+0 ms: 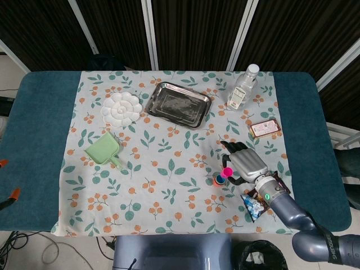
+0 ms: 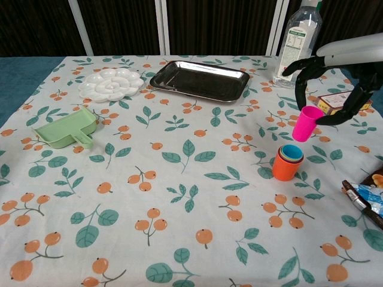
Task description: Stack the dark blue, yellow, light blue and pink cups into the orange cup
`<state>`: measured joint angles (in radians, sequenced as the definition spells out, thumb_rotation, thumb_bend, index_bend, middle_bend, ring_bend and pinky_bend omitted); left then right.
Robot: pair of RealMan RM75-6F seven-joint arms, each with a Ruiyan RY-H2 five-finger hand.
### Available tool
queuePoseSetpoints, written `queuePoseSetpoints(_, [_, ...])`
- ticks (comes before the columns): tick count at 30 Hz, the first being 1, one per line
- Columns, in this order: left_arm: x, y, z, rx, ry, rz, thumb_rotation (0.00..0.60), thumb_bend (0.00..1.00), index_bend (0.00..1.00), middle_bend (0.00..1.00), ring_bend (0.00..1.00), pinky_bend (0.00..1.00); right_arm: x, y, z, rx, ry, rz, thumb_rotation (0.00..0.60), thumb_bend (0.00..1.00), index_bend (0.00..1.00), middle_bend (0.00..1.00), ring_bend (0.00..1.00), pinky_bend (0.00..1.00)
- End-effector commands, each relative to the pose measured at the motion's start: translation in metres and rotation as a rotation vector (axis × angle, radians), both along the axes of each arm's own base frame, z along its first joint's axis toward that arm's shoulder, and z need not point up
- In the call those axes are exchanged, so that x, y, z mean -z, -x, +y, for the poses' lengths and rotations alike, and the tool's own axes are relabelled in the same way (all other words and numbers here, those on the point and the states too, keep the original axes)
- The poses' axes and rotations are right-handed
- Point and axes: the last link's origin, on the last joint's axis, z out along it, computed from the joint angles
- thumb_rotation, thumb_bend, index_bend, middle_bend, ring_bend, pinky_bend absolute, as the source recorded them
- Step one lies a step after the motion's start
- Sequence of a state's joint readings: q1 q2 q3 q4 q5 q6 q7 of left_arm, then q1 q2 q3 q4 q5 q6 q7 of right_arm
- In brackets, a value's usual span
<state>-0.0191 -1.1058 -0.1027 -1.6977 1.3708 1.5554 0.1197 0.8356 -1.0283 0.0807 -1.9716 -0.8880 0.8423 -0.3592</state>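
Pink cup (image 2: 307, 123) hangs above the table, pinched between the thumb and fingers of the right hand (image 2: 335, 84), slightly above and to the right of the orange cup (image 2: 285, 168). The remaining fingers are stretched out clear of the cup's rim. Seen from the head view, the right hand (image 1: 246, 165) sits over the floral tablecloth (image 1: 163, 185) with the pink cup (image 1: 226, 172) at its left edge, just beside the orange cup (image 1: 219, 180).

The orange cup stands upright on the cloth with a light blue cup (image 2: 292, 152) nested inside; a yellow rim shows between them.

A clear bottle (image 2: 297, 39) stands behind the hand, its label printing too small to read. A small box (image 2: 336, 101) lies near the hand, and a snack packet (image 2: 366, 197) at the right edge; their writing is not legible.

Farther left lie a steel tray (image 2: 199, 79), a white flower-shaped palette (image 2: 111, 84) and a green scoop (image 2: 67, 128). The left hand appears only at the far left edge of the head view.
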Motion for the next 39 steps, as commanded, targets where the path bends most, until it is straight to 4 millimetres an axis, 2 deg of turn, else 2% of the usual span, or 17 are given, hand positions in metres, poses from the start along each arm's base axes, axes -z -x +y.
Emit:
queuePoseSetpoints(1, [0.0,0.0,0.0,0.0,0.0,0.0,0.6,0.22,0.22,0.11,0.0,0.0,0.001,0.001,0.009,-0.008,-0.021,-0.015,0.6,0.41,0.52,0.0,0.09,0.11])
queuePoseSetpoints(10, [-0.001,0.001,0.0,-0.001,0.0,0.0,0.6,0.22,0.22,0.11,0.0,0.0,0.009,-0.004,0.009,-0.04,-0.012,-0.038,0.6,0.41,0.52,0.0,0.09,0.11])
queuePoseSetpoints(26, [0.0,0.001,0.0,0.0,0.002,0.004,0.6,0.22,0.22,0.11,0.0,0.0,0.02,0.011,0.004,-0.005,-0.013,-0.01,0.6,0.41,0.52,0.0,0.09,0.11])
queuePoseSetpoints(39, [0.0,0.001,0.0,0.0,0.002,0.007,0.6,0.22,0.22,0.11,0.0,0.0,0.028,0.014,0.001,0.003,-0.017,-0.019,0.6,0.41,0.52,0.0,0.09,0.11])
